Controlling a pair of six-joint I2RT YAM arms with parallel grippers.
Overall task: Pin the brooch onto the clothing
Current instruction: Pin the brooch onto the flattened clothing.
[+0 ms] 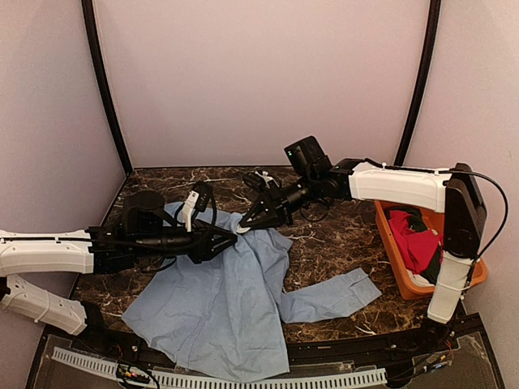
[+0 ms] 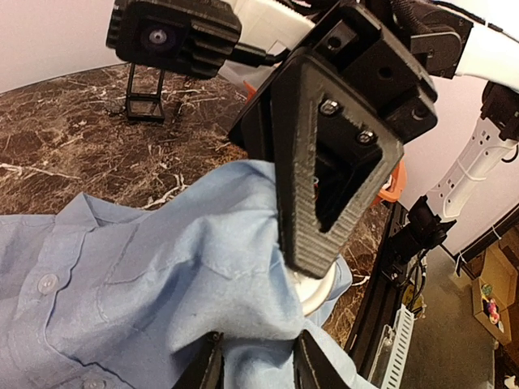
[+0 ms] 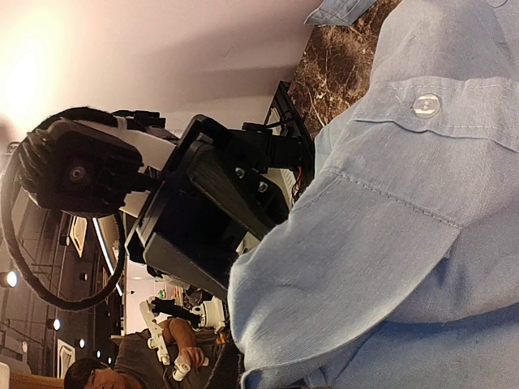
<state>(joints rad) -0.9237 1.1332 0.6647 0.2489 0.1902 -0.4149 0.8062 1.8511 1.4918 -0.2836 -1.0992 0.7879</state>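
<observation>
1 marble table [image 1: 324, 243], w/ 1 blue shirt [image 1: 219, 308] spread on it, collar end raised betw. 2 grippers. L gripper [image 2: 258, 361] has cloth betw. its fingers, can't tell if clamped. R gripper [image 1: 250, 222] is closed on 1 white brooch [image 2: 315, 290], touching the shirt.

Pale lilac walls [image 1: 259, 73] around a dark marble-patterned table [image 1: 340, 243] (white veins), black corner poles [image 1: 105, 89].

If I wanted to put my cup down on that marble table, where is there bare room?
Widest bare patch of the dark marble tabletop: between the light blue button-up shirt and the orange plastic bin. A narrower strip runs along the back wall. Crowded: the middle, where the left gripper and right gripper meet on the shirt.
</observation>
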